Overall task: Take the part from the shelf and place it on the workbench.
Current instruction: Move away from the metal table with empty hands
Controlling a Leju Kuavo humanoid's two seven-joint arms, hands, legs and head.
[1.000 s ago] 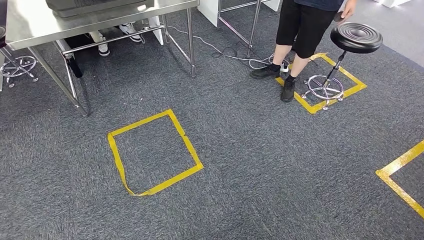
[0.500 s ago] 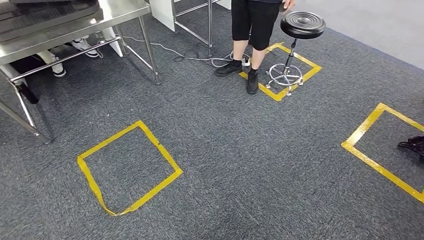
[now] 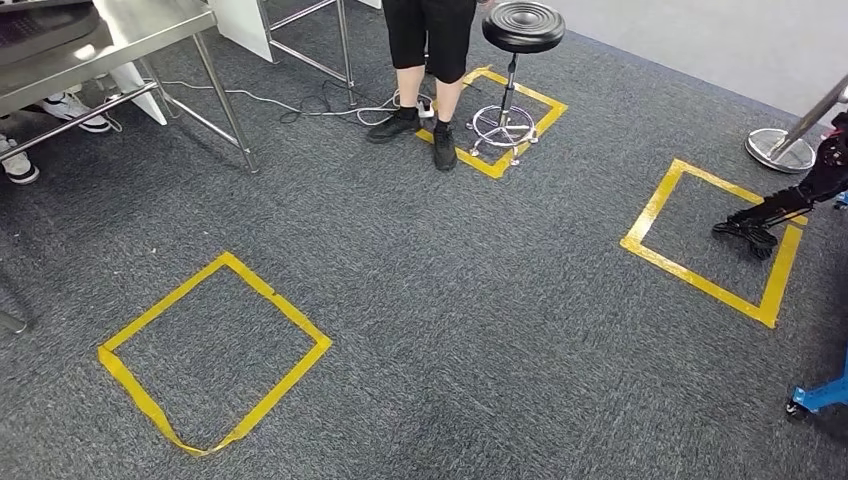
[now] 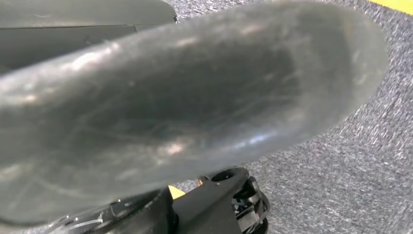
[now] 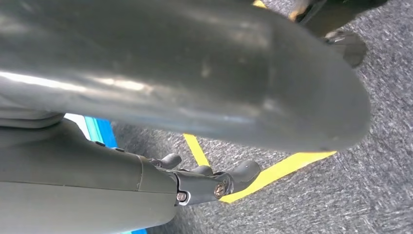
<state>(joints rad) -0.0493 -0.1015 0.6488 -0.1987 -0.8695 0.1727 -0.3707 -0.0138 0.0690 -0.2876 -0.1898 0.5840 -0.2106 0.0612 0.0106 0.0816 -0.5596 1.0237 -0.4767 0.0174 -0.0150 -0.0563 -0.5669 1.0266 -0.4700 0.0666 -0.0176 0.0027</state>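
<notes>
Grey carpet (image 3: 480,330) carries a yellow tape square (image 3: 212,350) at 8 o'clock, a steel table (image 3: 120,40) at 10, a person's legs (image 3: 428,70) beside a black stool (image 3: 520,60) at 12. Both hands hang floorward: left hand (image 4: 234,204) and right hand (image 5: 209,183), grip unclear. Part's whereabouts unclear.

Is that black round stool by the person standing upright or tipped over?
Upright. The stool stands on its chrome ring base, seat level on top of a straight post, inside a yellow tape square beside the person.
</notes>
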